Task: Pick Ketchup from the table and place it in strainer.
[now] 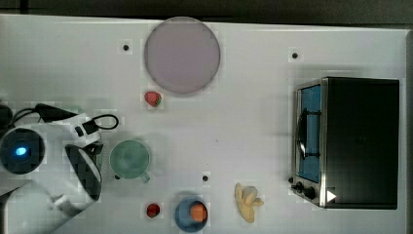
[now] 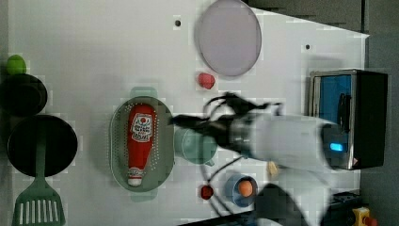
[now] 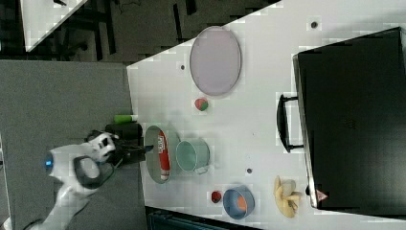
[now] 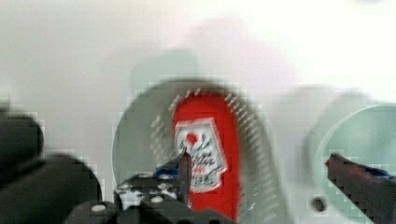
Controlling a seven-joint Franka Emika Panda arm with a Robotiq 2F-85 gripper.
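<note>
Ketchup [image 2: 140, 141] is lying flat inside your strainer [image 2: 118, 141] on the worktop [image 2: 94, 56] (white cap toward the left view's bottom). Your end effector [image 4: 257, 170] hangs above it, fingers spread wide and holding nothing, green cup [image 2: 194, 146] just beside the strainer.
</note>
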